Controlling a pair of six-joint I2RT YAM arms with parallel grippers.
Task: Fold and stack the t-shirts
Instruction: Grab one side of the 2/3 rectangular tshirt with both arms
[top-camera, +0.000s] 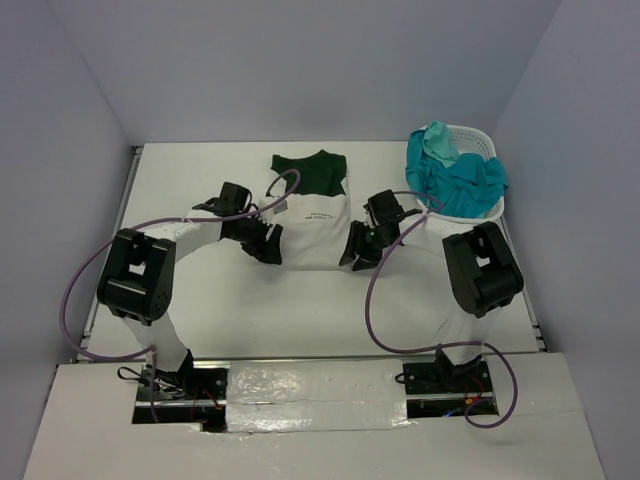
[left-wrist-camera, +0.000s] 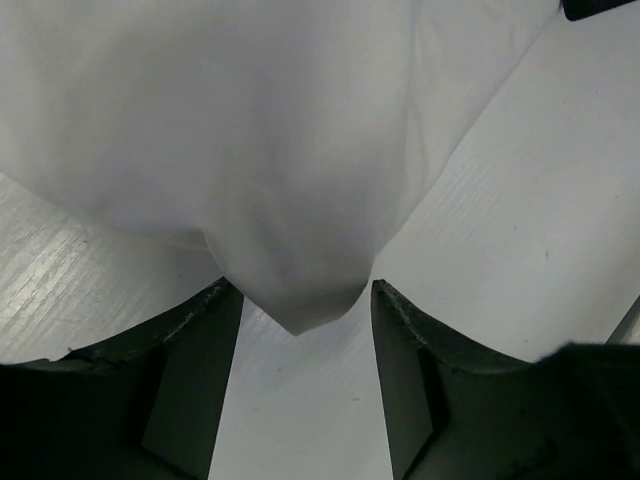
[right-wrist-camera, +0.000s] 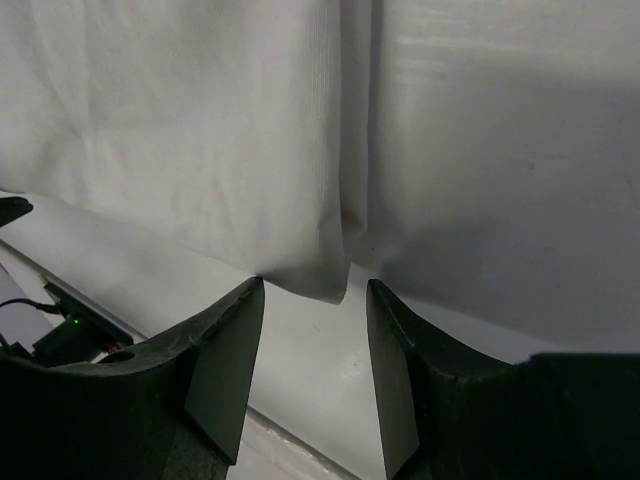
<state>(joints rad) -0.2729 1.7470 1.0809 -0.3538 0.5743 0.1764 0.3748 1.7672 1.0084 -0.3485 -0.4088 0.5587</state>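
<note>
White t-shirt (top-camera: 312, 232) lies folded mid-worktop (top-camera: 200, 180), overlapping the dark green t-shirt (top-camera: 310, 172); the left jaws and right jaws both stand released, each pair with a near corner between. A shallow bite could let a corner slip and spoil the fold. Count: one white, one green, and teal t-shirts (top-camera: 455, 170) bunched in one basket (top-camera: 480, 134), number unclear.

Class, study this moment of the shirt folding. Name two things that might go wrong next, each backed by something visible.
1. The white tee lies partly over the green tee; pulling either may drag the other and spoil the fold.
2. The left gripper and right gripper are open at the white tee's edges; a corner lies between the left jaws, so closing may pinch only one layer.
</note>
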